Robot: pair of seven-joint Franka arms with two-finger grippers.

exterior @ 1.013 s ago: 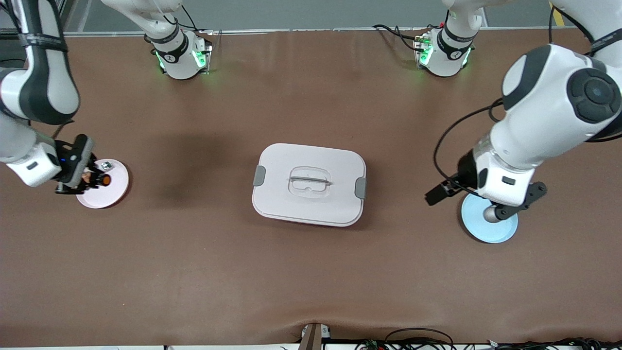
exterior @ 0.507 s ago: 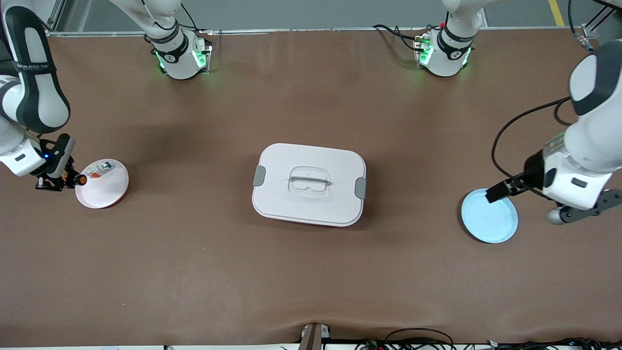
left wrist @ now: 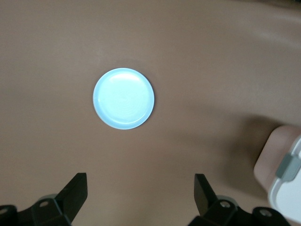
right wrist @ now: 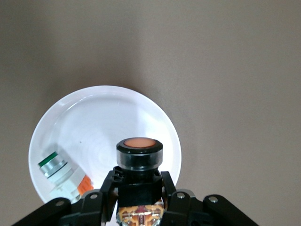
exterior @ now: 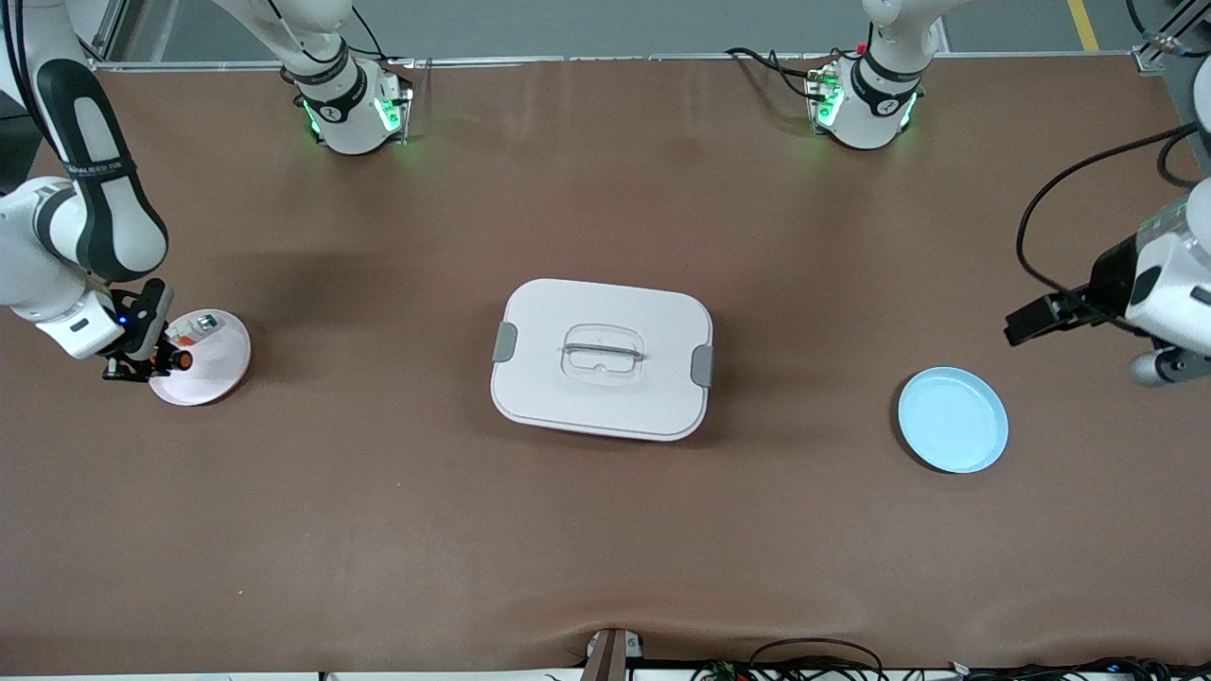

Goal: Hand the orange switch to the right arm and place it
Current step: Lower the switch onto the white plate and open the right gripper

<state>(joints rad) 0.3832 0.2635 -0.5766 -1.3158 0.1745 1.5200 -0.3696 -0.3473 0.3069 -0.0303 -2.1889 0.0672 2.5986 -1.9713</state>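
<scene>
**Ana:** Right gripper (exterior: pixel 156 362) first, since it sits at the view's left edge: it is clamped on the switch (exterior: pixel 183 360), black body between the fingers and orange cap pointing out, held over the white plate (exterior: pixel 222 374) at the right arm's end of the table.

**Ben:** So the handover looks done?

**Ana:** I'd judge so. The switch is with the right arm only, so what is in hand is the placing. The right wrist view shows the cap (right wrist: pixel 139 143) above the plate's bare middle (right wrist: pixel 101 122), with a small silver piece (right wrist: pixel 61 172), green on top and a red-orange bit at its base, lying in the plate beside it.

**Ben:** What does the next move need?

**Ana:** Lower onto bare plate, clear of the silver piece, then release. The switch is stubby and round-capped, so it may roll if dropped from height.

**Ben:** And moving rightward?

**Ana:** A lidded white box (exterior: pixel 602 357) mid-table, then a blue plate (exterior: pixel 953 420) with nothing on it. The left gripper (exterior: pixel 1168 364) is drawing away with its jaws wide apart and nothing between them, over the table near that plate.

**Ben:** Count?

**Ana:** Two arms, two plates, one box, one switch, one silver piece.
</scene>
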